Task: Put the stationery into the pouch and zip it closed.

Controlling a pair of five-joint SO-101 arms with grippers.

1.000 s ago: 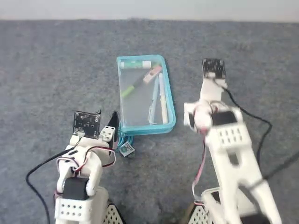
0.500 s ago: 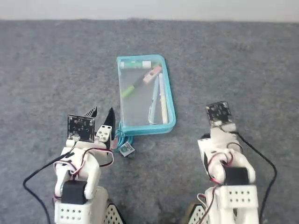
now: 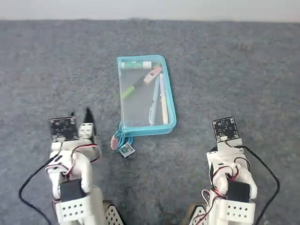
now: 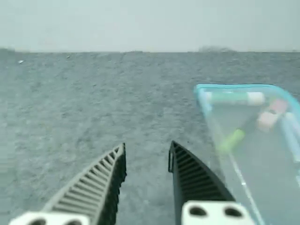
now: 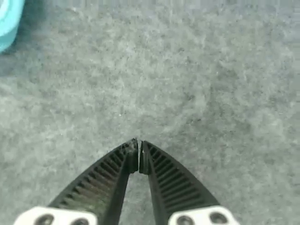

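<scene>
The clear pouch with a teal border (image 3: 140, 110) lies flat in the middle of the grey mat. Inside it are a green marker (image 3: 131, 89), a pink eraser (image 3: 153, 75) and pale pens (image 3: 160, 101). Its zipper pull with a pink tab (image 3: 115, 140) and a small charm (image 3: 126, 150) sits at the near left corner. My left gripper (image 3: 80, 114) stands open to the left of that corner, apart from the pouch (image 4: 255, 154), with nothing between its fingers (image 4: 110, 180). My right gripper (image 5: 139, 145) is shut and empty over bare mat, right of the pouch's near corner (image 5: 6, 23).
The right arm (image 3: 227, 159) is folded back at the near right and the left arm (image 3: 70, 164) at the near left. Grey mat (image 3: 234, 70) spreads open around the pouch. A pale wall runs along the far edge.
The right arm has drawn back from beside the pouch to the near right. The left gripper has moved left and back, away from the pouch's zipper corner.
</scene>
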